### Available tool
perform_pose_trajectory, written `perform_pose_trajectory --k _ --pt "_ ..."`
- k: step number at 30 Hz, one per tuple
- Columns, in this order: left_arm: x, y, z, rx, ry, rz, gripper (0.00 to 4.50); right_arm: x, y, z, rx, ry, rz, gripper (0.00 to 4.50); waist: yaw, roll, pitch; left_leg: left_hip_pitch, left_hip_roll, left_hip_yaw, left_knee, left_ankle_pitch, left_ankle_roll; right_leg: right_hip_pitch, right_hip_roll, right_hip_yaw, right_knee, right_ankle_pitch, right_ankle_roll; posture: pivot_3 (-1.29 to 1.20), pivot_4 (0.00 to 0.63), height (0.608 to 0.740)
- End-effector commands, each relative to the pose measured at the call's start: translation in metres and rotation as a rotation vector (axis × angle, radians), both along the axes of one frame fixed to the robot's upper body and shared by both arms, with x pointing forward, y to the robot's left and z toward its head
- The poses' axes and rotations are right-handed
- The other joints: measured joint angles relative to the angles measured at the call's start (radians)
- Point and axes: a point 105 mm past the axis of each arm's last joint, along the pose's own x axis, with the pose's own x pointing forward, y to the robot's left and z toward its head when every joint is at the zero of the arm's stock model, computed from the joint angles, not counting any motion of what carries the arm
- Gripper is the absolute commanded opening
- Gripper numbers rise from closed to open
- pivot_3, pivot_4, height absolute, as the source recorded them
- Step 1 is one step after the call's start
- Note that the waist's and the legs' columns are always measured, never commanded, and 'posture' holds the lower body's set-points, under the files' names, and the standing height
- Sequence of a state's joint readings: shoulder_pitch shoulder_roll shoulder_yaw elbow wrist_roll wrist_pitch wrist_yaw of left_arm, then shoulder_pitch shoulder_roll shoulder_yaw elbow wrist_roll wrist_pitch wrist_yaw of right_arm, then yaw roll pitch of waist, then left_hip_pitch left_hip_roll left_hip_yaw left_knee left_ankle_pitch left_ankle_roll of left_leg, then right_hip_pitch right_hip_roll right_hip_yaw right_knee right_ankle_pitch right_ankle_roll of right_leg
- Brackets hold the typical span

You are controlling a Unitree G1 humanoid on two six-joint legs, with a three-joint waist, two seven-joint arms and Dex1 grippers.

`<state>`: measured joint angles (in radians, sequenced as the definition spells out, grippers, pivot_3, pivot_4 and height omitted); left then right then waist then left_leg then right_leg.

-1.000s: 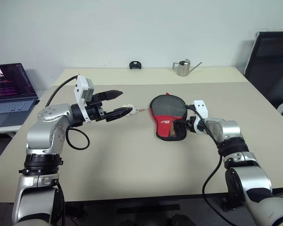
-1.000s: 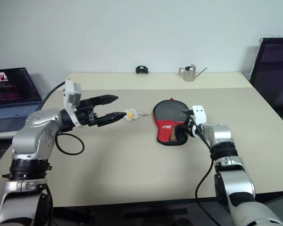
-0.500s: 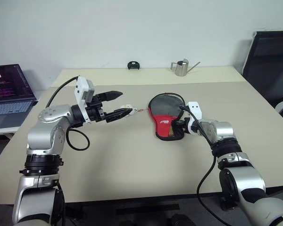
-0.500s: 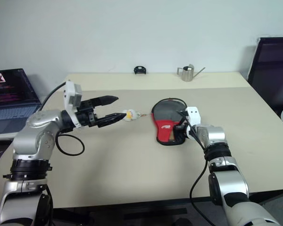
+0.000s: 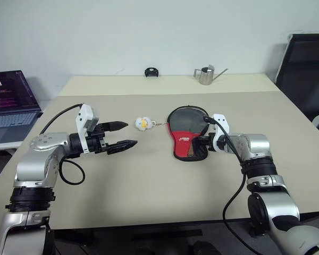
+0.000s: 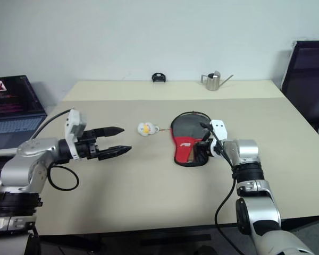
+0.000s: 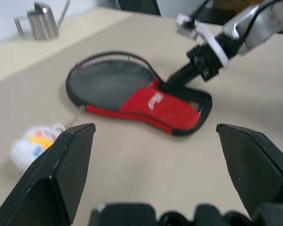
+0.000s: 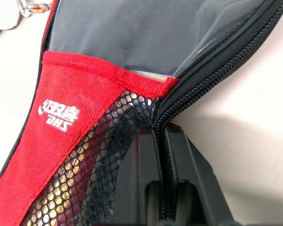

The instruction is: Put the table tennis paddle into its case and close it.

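Currently case (image 5: 187, 134) flat on counter (image 5: 149, 180), mid-right, round end twd far side, red + mesh end nearer robot. R gripper (image 5: 205, 142) pinched shut on case's zipper edge at mesh end, fingers (image 8: 179, 188) squeezing seam. L gripper (image 5: 123, 135) spread wide, nothing in it, hovering over counter well left of case. Small white/yellow keychain toy (image 5: 142, 123) betw L gripper & case. Paddle: in case, handle visible through mesh.

Red-and-black case (image 5: 187, 133) flat on table
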<state>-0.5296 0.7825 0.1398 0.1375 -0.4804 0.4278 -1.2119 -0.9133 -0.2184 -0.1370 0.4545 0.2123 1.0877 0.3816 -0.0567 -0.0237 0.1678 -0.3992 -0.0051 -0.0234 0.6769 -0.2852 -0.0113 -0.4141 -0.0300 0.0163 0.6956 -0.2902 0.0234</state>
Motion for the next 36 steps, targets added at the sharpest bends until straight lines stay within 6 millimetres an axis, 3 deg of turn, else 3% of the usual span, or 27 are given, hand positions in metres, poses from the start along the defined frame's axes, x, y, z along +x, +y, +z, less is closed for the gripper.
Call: perform_pose_trajectory --k 1,8,26,36 --pt "-0.012 -0.005 0.012 0.017 -0.028 -0.057 4.5 -0.01 0.006 0.023 0.037 -0.035 0.034 0.01 0.001 0.0 0.0 -0.001 0.0 0.0 0.0 0.0 0.0 -0.001 0.0 0.0 0.0 0.0 0.0 0.0 0.15 0.74" --pt "-0.028 -0.013 0.001 0.025 0.033 -0.121 4.5 -0.032 0.008 0.025 0.043 -0.011 0.066 0.01 0.002 0.0 0.0 -0.001 0.0 0.0 -0.001 0.0 0.0 -0.001 0.0 0.0 -0.001 0.0 0.0 0.0 0.15 0.74" --pt "-0.052 -0.03 -0.011 0.074 0.107 -0.243 4.5 -0.09 0.016 0.0 0.052 0.094 0.15 0.01 0.003 0.0 0.0 -0.001 0.0 0.0 -0.001 0.0 0.0 0.0 0.0 0.0 -0.001 0.0 0.0 0.0 0.15 0.74" --pt "-0.059 -0.039 -0.013 0.089 0.123 -0.292 4.5 -0.112 0.018 -0.013 0.06 0.103 0.191 0.01 0.003 0.0 0.0 0.0 0.0 0.0 -0.001 0.0 0.0 0.0 0.0 0.0 -0.002 0.0 0.0 0.0 0.15 0.74"
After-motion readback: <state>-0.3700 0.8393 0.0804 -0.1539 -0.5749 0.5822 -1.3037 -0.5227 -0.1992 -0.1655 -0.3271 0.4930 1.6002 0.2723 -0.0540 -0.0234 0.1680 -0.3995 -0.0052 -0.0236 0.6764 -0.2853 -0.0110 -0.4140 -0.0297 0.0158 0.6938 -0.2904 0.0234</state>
